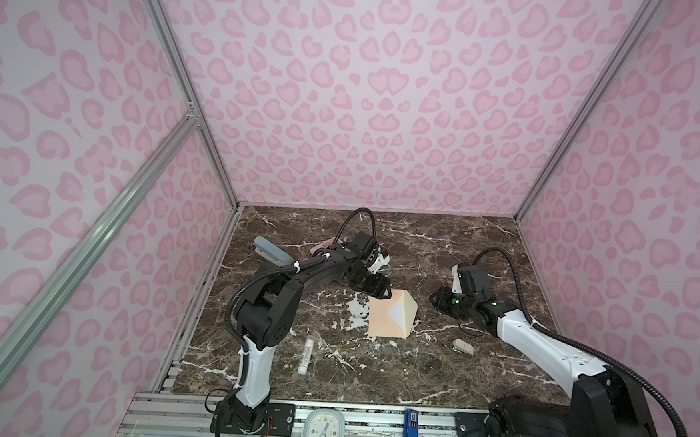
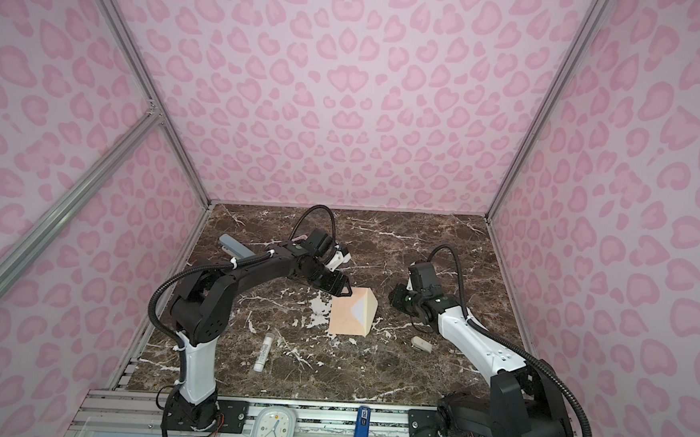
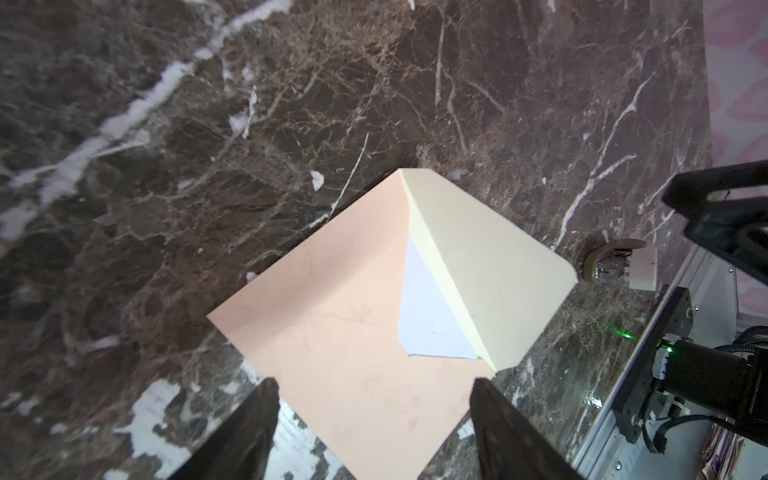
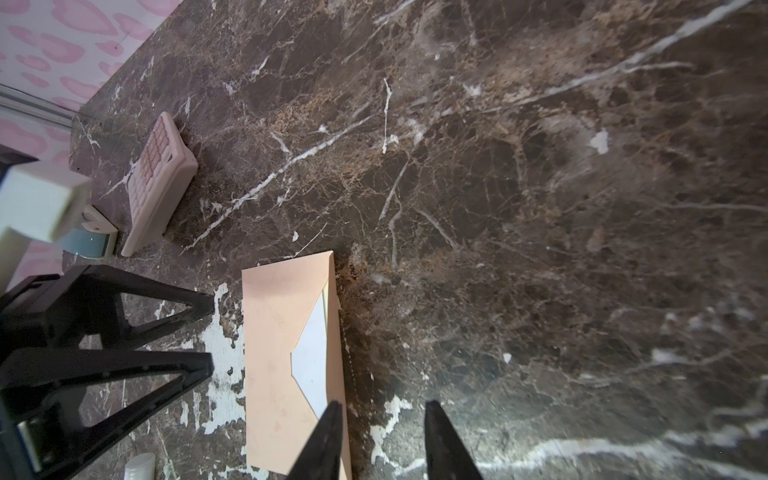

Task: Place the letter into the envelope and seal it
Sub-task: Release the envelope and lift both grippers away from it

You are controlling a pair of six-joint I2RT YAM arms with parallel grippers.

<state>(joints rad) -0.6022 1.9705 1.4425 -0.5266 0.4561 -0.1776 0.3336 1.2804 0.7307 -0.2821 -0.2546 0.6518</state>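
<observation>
The envelope [image 1: 388, 319] lies mid-counter [image 1: 413, 381], letter [image 3: 428, 316] tucked inside, flap [image 3: 490, 274] half raised; we judge it light, floppy and slippery, best pressed at the flap's tip, with left claw [image 3: 376, 384] wide open, right claw [image 4: 383, 404] half open, both empty.

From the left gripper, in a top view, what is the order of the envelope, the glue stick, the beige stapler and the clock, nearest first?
1. The envelope, right beside the left gripper.
2. The glue stick, to the front left, and the beige stapler, to the front right, are too close to call.
3. The clock, at the very front.
</observation>
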